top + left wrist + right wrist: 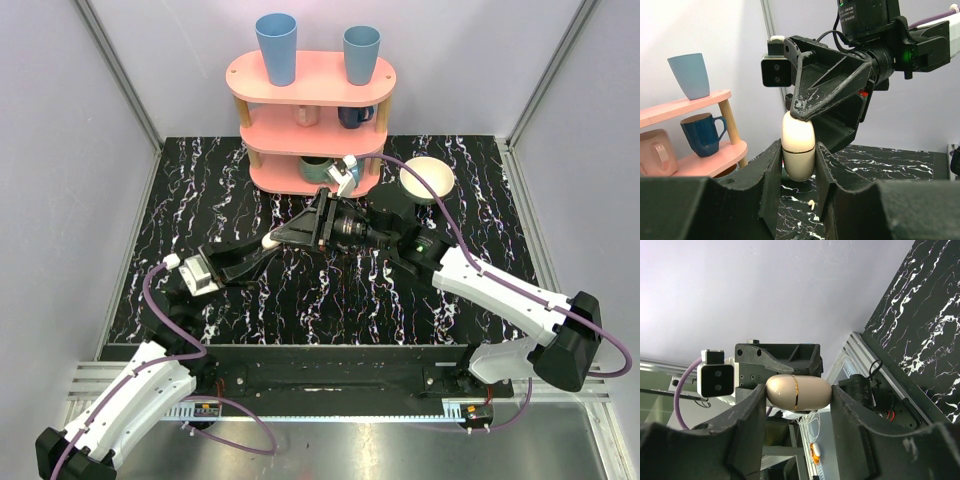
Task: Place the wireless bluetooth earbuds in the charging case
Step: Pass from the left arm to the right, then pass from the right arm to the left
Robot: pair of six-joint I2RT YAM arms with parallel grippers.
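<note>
Case held between both grippers, mid-frame above the table

The left gripper (797, 160) is clamped on the lower half of the closed cream charging case (798, 142), which stands upright at the centre of the left wrist view. The right gripper (798, 392) has one finger against each end of the case. A tiny off-white earbud (811, 203) appears to lie on the black marbled table (330, 290) just below.

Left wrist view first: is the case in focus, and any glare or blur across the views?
Left wrist: the charging case is sharp with a soft highlight, the near fingers slightly soft. Right wrist: case sharp, pale wall bright but not blown out. Top external: even light, no hard shadows, case tiny.
</note>
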